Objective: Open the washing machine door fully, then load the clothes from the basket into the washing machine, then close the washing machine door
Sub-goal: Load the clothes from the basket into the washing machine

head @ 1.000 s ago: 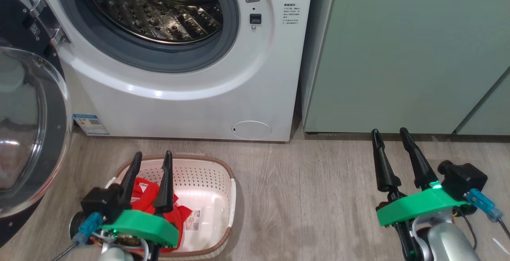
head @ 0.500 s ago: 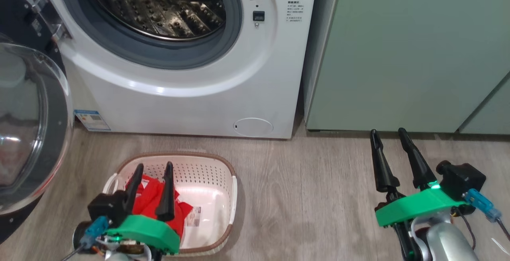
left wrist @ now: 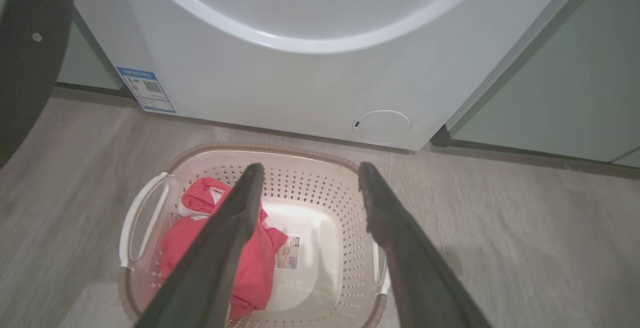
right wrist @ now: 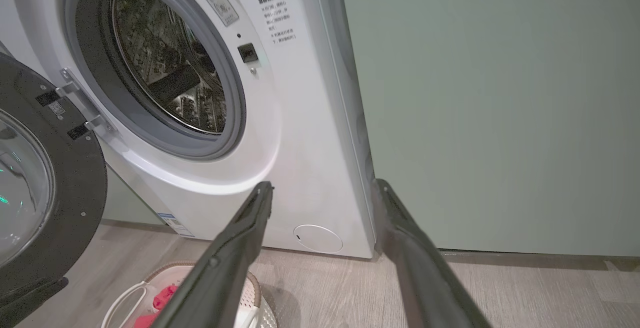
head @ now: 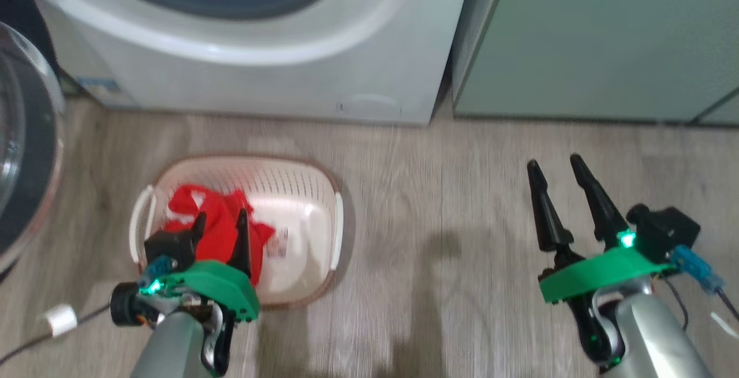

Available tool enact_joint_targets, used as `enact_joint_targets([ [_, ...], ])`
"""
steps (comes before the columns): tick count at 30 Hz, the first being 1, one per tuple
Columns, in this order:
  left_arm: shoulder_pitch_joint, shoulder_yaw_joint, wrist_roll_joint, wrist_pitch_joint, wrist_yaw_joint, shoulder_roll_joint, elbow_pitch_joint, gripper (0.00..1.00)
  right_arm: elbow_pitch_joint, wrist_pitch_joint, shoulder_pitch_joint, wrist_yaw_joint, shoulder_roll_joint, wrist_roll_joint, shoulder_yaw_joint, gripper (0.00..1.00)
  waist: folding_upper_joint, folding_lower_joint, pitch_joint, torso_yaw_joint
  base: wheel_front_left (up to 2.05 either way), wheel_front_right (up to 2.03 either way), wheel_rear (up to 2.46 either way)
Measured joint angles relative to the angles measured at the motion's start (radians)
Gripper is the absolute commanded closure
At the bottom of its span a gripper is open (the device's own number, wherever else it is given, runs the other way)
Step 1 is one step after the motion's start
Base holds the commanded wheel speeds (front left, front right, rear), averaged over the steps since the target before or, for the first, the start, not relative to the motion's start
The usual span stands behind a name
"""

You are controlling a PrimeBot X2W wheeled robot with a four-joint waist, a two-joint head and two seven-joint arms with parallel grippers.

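The cream basket (head: 300,193) sits on the floor in front of the white washing machine (head: 260,78). Red clothes (head: 213,222) lie bunched in its left half. My left gripper (head: 221,217) hovers open above them, nothing between its fingers. In the left wrist view the left gripper (left wrist: 310,168) points down at the basket (left wrist: 270,148) and the clothes (left wrist: 200,228). The washing machine door (right wrist: 65,193) stands swung open at the left, and the steel drum (right wrist: 165,67) is exposed. My right gripper (head: 553,163) hangs open over bare floor to the right.
Pale green cabinets (head: 577,37) stand right of the machine. The open door (head: 23,153) juts out at the left edge, close to the basket's left side. Wood floor stretches between the basket and my right arm. A cable with a white tag (head: 60,319) trails from my left wrist.
The head camera has tilted down, so the machine slid up in the picture. My left gripper stays over the clothes, a little nearer the basket. Both grippers remain open.
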Motion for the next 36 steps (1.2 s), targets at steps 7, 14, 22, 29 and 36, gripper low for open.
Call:
enact_joint_targets([
  [7, -0.178, 0.024, 0.043, 0.0, -0.002, -0.001, 0.258, 0.0, -0.018, 0.0, -0.082, 0.0, -0.009, -0.007, 0.018, 0.0, 0.0, 0.0, 0.166, -0.003, 0.0, 0.0, 0.0],
  [14, -0.342, 0.03, 0.063, 0.0, -0.002, 0.021, 0.469, 0.0, -0.032, 0.0, -0.142, 0.0, -0.009, -0.013, 0.034, 0.0, 0.0, 0.0002, 0.304, -0.022, 0.0, 0.0, 0.0],
  [22, -0.497, 0.085, 0.031, 0.006, 0.016, 0.068, 0.664, 0.0, -0.062, 0.0, -0.208, 0.0, 0.006, -0.013, 0.069, 0.0, -0.0001, 0.0001, 0.449, -0.084, 0.0, 0.0, 0.0],
  [29, -0.574, 0.097, 0.019, 0.059, 0.065, 0.14, 0.704, 0.0, -0.076, 0.0, -0.225, 0.0, 0.025, -0.007, 0.084, 0.0, -0.0001, 0.0, 0.543, -0.153, 0.0, 0.0, 0.0],
  [36, -0.616, 0.097, 0.008, 0.13, 0.091, 0.201, 0.713, 0.0, -0.087, 0.0, -0.269, 0.0, 0.03, 0.015, 0.109, 0.0, -0.0001, 0.0001, 0.624, -0.213, 0.0, 0.0, 0.0],
])
